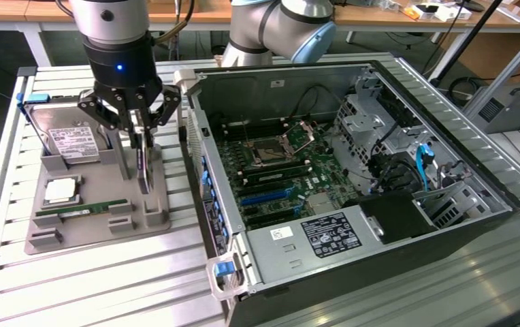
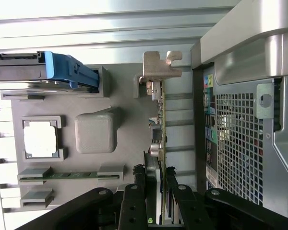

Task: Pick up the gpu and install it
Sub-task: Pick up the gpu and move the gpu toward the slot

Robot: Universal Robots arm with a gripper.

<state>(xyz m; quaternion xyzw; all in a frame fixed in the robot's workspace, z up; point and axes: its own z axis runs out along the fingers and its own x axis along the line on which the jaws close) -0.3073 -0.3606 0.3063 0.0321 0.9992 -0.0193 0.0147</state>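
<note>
Pincer [image 1: 139, 136]: was half closed, clamping the gpu [image 1: 143, 170] by both faces.
Gpu: one, stood on edge in the grey tray [image 1: 88, 231], beside the case [image 1: 442, 116].
Also on the tray: one hard drive [image 1: 69, 139], one RAM stick [image 1: 83, 211], one processor [image 1: 62, 191].

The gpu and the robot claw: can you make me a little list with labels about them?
gripper: shut on the gpu, holding its upper edge
gpu: upright on edge over the gray tray, beside the computer case, not inside
also on tray: hard drive, green RAM stick
computer case: side open, motherboard showing
</note>
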